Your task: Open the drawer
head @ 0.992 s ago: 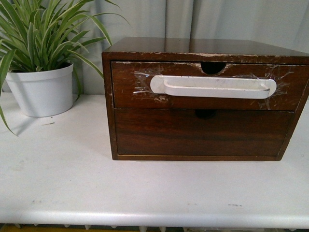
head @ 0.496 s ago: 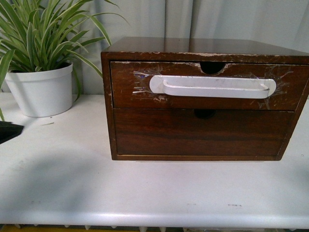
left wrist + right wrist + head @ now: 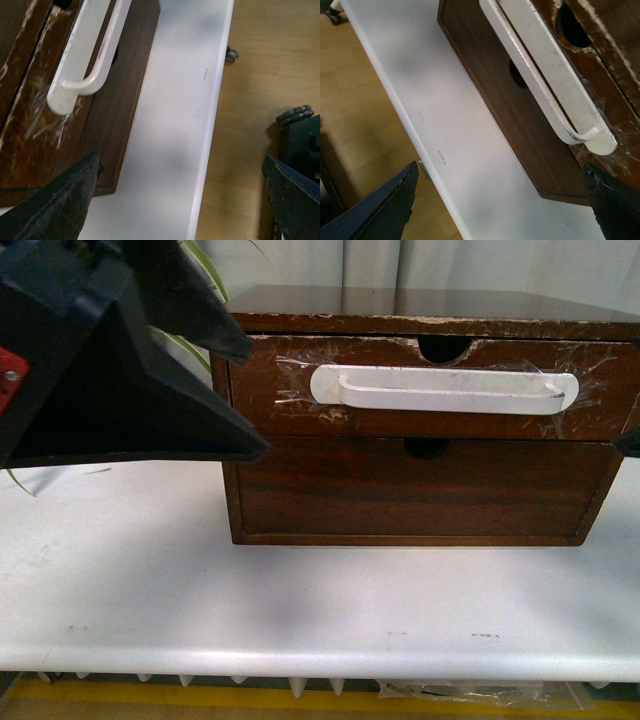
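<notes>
The drawer point(image 3: 300, 400) is the upper one of a dark brown cabinet, shut, with a scuffed front, a taped-on white bar handle point(image 3: 445, 390) and a semicircular notch point(image 3: 442, 348). My left gripper point(image 3: 258, 400) is open, large and close at the left, with its fingertips by the drawer's left end. In the left wrist view the gripper point(image 3: 181, 165) is open and empty, short of the handle's end point(image 3: 62, 97). My right gripper point(image 3: 501, 169) is open and empty, with the handle's other end point(image 3: 600, 142) just ahead. In the front view it shows only as a dark tip point(image 3: 632, 443).
A plain lower drawer point(image 3: 420, 490) without a handle sits under the scuffed one. The cabinet stands on a white table point(image 3: 300, 610), whose front edge point(image 3: 210, 125) runs above a wooden floor point(image 3: 260, 75). Plant leaves point(image 3: 190, 340) peek out behind my left gripper.
My left gripper has risen into the front view from the left edge and now hides the potted plant. A dark tip of the right gripper has appeared at the right edge. The drawer stays shut.
</notes>
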